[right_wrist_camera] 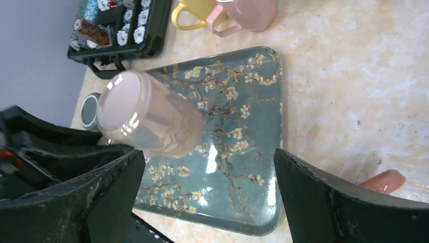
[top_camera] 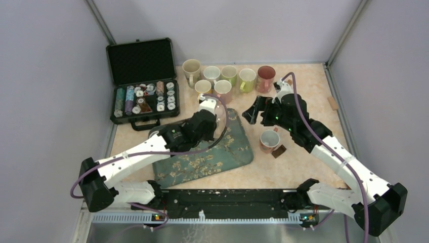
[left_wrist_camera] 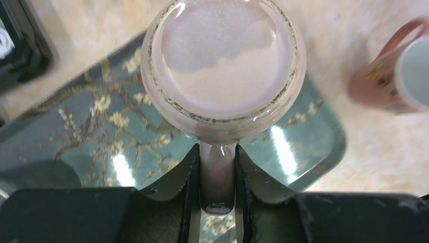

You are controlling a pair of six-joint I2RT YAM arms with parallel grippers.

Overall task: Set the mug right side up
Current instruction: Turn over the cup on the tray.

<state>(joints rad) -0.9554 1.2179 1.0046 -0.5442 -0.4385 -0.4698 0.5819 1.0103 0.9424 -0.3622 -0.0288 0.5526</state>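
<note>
A pale pink glossy mug (top_camera: 218,116) is held over the blossom-patterned teal tray (top_camera: 232,152). My left gripper (top_camera: 208,122) is shut on the mug's handle (left_wrist_camera: 217,177). The mug's flat base (left_wrist_camera: 222,61) faces the left wrist camera. In the right wrist view the mug (right_wrist_camera: 152,124) is tilted, base up and to the left, mouth angled down toward the tray (right_wrist_camera: 243,126). It does not touch the tray. My right gripper (top_camera: 253,112) is open and empty, to the right of the mug; its jaws stand wide apart (right_wrist_camera: 210,167).
An open black case of poker chips (top_camera: 144,81) stands at the back left. Several mugs (top_camera: 227,76) stand in a cluster at the back. A pink mug (top_camera: 269,140) stands upright right of the tray, also in the left wrist view (left_wrist_camera: 394,76). A small wooden block (top_camera: 332,103) lies far right.
</note>
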